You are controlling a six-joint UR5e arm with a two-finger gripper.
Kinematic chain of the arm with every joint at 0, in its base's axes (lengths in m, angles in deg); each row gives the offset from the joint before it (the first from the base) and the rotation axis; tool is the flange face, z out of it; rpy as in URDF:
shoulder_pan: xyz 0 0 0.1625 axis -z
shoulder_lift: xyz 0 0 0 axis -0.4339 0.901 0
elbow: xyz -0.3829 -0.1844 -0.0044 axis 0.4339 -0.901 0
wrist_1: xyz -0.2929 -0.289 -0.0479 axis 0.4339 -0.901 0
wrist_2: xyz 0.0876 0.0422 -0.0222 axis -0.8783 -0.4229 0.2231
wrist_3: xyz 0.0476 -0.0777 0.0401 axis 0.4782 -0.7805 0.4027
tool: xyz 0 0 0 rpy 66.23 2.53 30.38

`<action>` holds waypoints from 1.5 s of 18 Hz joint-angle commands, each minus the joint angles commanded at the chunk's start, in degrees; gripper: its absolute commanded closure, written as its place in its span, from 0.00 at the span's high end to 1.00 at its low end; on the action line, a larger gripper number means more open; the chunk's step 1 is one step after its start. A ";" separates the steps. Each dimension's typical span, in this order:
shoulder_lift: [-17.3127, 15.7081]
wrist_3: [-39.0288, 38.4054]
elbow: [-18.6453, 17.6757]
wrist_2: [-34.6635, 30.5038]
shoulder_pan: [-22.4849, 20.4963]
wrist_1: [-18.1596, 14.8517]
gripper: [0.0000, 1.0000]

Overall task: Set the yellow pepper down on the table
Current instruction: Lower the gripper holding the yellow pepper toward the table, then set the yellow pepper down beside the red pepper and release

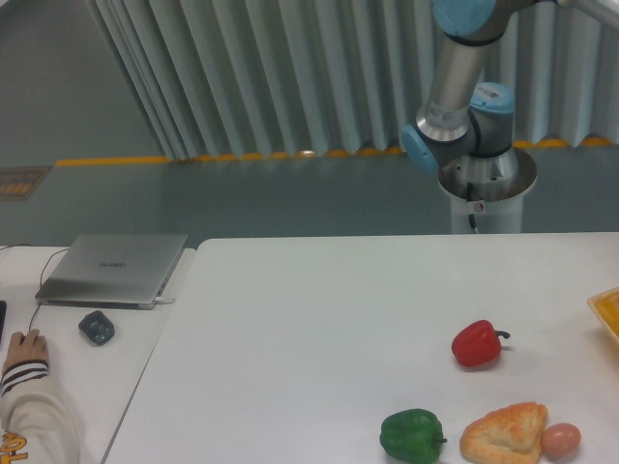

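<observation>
Plainly, the tool is out of the picture: the arm (455, 82) rises from its round base (486, 184) behind the table (309, 309) and leaves the frame at the top edge. Whether the tool is spread, pressed together or pinching something cannot be told. The yellow pepper does not show in this view either, so its place cannot be told.

Since the tool is somewhere beyond the top right of the frame, everything on the table lies below it and nearer the camera. The red pepper (476, 344) sits towards the right side, its stem pointing right. Further from the arm, at the near edge, the green pepper (412, 435) lies just beside a golden pastry-like piece (504, 432). A small pinkish round thing (560, 440) touches the pastry's right end. At the right edge of the frame, the corner of a yellow-orange container (606, 311) pokes in, with most of it cut off.

Far to the left, well apart from the arm, a smaller white table (87, 387) carries a closed grey laptop (114, 268) and a dark mouse (96, 327). A person's hand (23, 346) in a striped cuff rests near its left edge.
</observation>
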 joint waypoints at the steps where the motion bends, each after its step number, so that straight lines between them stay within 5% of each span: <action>1: 0.08 0.00 -0.17 -2.97 2.10 0.00 0.36; 3: 0.61 -0.43 -0.44 -6.42 5.63 0.35 0.37; 11: 2.19 -9.84 -1.32 2.46 7.92 1.93 0.40; 16: 2.55 -12.03 -4.39 1.67 10.65 9.21 0.40; 25: 3.16 -12.83 -4.75 -2.38 11.53 10.02 0.41; 27: 3.25 -12.92 -4.83 -3.17 11.53 10.02 0.64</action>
